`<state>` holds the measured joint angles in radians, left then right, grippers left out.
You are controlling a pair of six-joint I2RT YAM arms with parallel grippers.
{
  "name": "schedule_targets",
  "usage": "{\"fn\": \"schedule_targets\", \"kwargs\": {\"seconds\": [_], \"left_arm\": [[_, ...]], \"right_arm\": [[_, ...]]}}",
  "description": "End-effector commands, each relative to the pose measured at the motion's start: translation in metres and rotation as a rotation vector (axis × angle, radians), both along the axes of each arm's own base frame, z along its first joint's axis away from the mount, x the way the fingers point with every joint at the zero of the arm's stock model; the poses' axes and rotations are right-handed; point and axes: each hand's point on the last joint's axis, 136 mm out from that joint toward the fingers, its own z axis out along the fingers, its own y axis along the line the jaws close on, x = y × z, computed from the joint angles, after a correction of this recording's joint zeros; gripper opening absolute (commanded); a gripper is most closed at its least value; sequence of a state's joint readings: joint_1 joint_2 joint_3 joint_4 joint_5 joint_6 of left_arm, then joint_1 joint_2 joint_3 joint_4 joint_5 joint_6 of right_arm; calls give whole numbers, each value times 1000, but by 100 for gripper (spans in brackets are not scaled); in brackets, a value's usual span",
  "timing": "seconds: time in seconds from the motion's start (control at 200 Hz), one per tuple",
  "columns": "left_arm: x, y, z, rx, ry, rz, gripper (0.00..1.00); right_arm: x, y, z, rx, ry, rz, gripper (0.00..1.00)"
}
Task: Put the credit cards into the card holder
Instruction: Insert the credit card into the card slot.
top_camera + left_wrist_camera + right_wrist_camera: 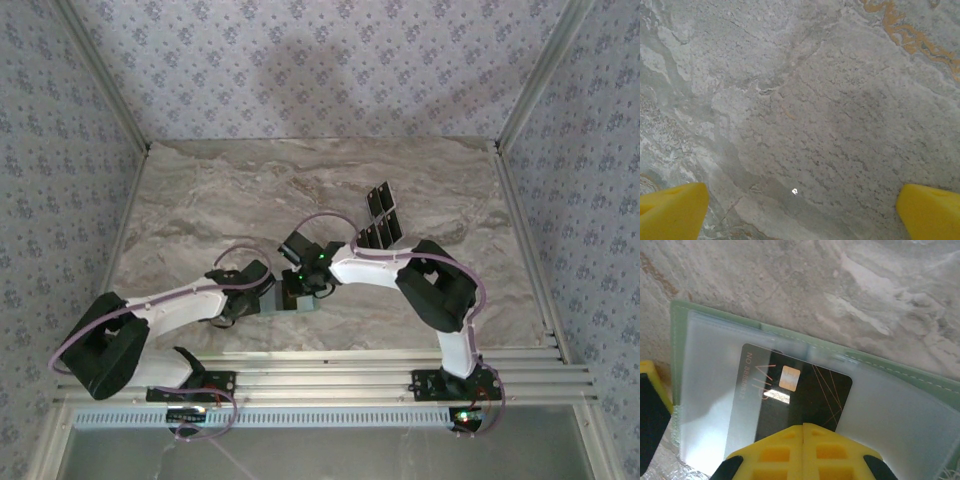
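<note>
Top external: our counter (200, 190) has spare credit cards (381, 215) right of centre. The card holder (920, 410) lies open mid near edge. Right jaws are pinched on one card (805, 390), partway under the clear sleeve (705, 405), likely seating it. Left jaws are wide and hold nothing. Print reads "VIP" and "NO", the rest is blurred.

so the tabletop (800, 100) looks like marble-pattern stone, matt and slightly pitted. the card holder (920, 376) is some soft pale green material with stitched edges, plus a frosted see-through plastic sleeve inside. the card (815, 390) is glossy black plastic with a shiny metallic chip. the right gripper (803, 436) is matt yellow plastic.
</note>
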<state>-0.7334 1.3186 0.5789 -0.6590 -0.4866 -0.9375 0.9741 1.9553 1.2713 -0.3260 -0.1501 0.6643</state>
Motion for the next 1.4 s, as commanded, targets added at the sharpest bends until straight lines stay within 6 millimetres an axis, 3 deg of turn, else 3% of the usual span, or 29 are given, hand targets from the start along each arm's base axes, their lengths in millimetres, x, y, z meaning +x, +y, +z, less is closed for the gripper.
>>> {"fn": "schedule_targets", "kwargs": {"seconds": [0.0, 0.355, 0.48, 0.59, 0.71, 0.81, 0.839, 1.049, 1.394], "left_arm": [[-4, -8, -12, -31, 36, -5, 100], [-4, -11, -14, -30, 40, -11, 100], [-4, -13, -15, -28, 42, -15, 100], [-3, -14, -14, -27, 39, -19, 100], [-2, -17, -13, -28, 36, -25, 100], [0, -19, -12, -25, 37, -30, 100], [-1, -20, -13, -23, 40, -33, 100], [2, -26, -11, -17, 39, -48, 100], [10, -43, -6, -17, 29, -93, 100]], "right_arm": [[-5, 12, -2, 4, 16, 27, 2], [-10, 33, -1, 36, 36, 56, 2], [-8, 33, 13, 57, 12, 63, 3], [-4, 21, 31, 81, -32, 34, 4], [0, 4, 34, 87, -48, -7, 5], [1, -6, 24, 72, -31, -34, 5], [-4, -17, 9, 41, -6, -41, 5], [-4, -46, -23, -17, 46, -101, 3], [8, -99, -25, -66, 54, -199, 3]]}}
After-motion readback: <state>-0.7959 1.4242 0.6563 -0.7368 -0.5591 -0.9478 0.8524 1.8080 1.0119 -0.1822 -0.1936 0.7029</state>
